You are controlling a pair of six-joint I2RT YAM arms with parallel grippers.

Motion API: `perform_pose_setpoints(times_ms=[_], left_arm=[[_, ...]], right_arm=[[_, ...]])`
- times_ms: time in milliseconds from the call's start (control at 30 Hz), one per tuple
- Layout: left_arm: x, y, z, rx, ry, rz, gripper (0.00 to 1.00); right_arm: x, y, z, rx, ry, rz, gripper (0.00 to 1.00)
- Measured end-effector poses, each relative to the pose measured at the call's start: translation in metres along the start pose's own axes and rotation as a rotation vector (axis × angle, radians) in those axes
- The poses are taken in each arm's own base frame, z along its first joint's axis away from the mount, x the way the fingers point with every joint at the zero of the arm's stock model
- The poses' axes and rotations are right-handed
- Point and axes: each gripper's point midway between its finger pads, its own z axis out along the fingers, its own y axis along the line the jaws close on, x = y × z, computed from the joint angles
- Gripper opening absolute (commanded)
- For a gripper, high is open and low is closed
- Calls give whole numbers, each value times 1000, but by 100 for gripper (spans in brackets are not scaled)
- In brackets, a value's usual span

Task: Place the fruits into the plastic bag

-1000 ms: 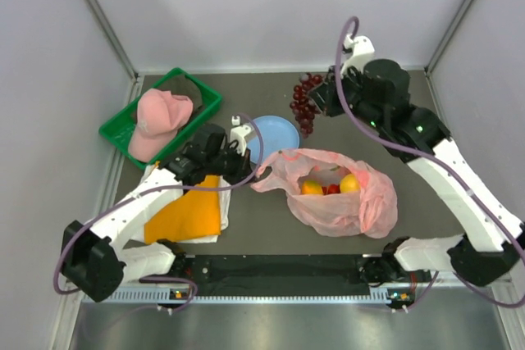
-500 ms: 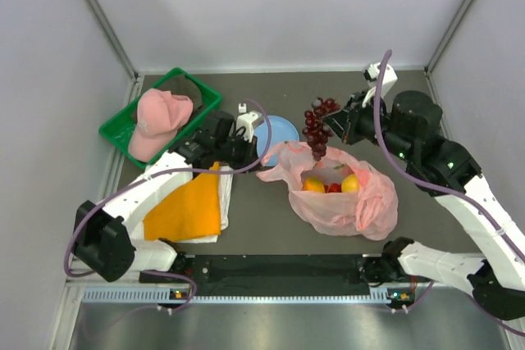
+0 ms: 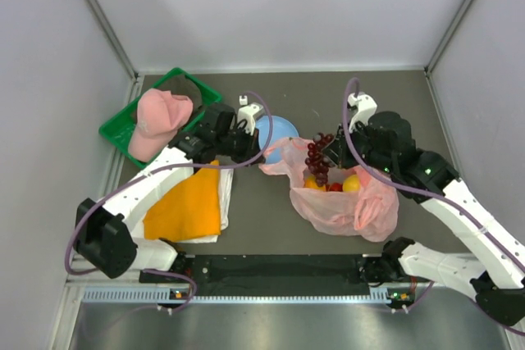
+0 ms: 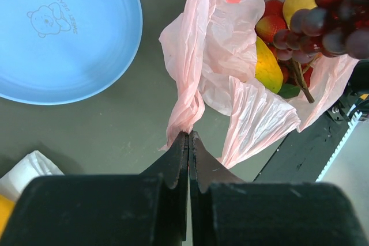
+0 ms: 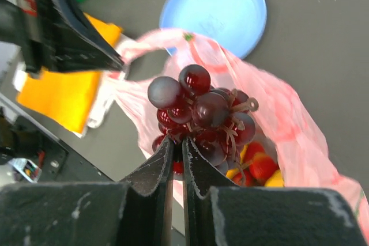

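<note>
1. Your left fingers point(image 4: 188, 139) are pressed fully together. They pinch the twisted pink handle loop point(image 4: 187, 84) of the plastic bag point(image 3: 373, 202) and draw it out toward the left edge of the desk point(image 3: 262, 227).
2. Your right fingers point(image 5: 177, 142) are almost closed, with only a thin slit between them. They grip the grapes point(image 5: 202, 113), a dark red bunch, at its upper end.
3. The grapes hang at the bag's open mouth, a little right of the desk's middle. You cannot tell from these views whether they already touch the fruit below.
4. The bag lies crumpled right of centre, between the middle of the desk and its near edge, with its mouth toward the far edge.
5. Inside the bag you can see an orange-yellow mango point(image 4: 266, 64), a yellow lemon point(image 3: 351, 184) and red fruits point(image 4: 270, 26) packed between them.
6. The light blue plate point(image 3: 283, 127) sits about mid-desk, just beside the bag's held handle on its far-left side. The left wrist view shows a strip of bare desk between plate and bag.
7. A green basket point(image 3: 123, 127) stands at the far left corner with a pink cap point(image 3: 160, 116) in it.
8. An orange cloth point(image 3: 187, 206) lies on a white cloth point(image 3: 225, 194) toward the near left corner, partly under your left arm.
</note>
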Motion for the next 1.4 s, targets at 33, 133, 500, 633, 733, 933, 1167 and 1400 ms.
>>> perform_pose_setpoints(times_ms=[33,133,500,633,733,933,1167,1400], left_arm=[[0,0,0,-1,0,0,0],[-5,0,-2,-6,-10,5,0],[-17,-1,-4,-13,-44,19,0],[-20,-1,-8,-28,-59,24,0],[-24,-2,-14,-36,-77,33,0],[-32,0,-28,-82,-124,56,0],[-34,17,-31,-153,-131,50,0],[-27,60,-30,-246,-97,-32,0]], right_arm=[[5,-3,0,15,15,0,0],[20,-15,0,68,62,0,0],[87,-29,40,214,295,-65,0],[113,-34,69,271,389,-76,0],[126,-45,79,334,430,-72,0],[134,-59,79,421,443,-57,54],[109,-27,55,261,368,-54,90],[36,25,-5,33,130,-17,94]])
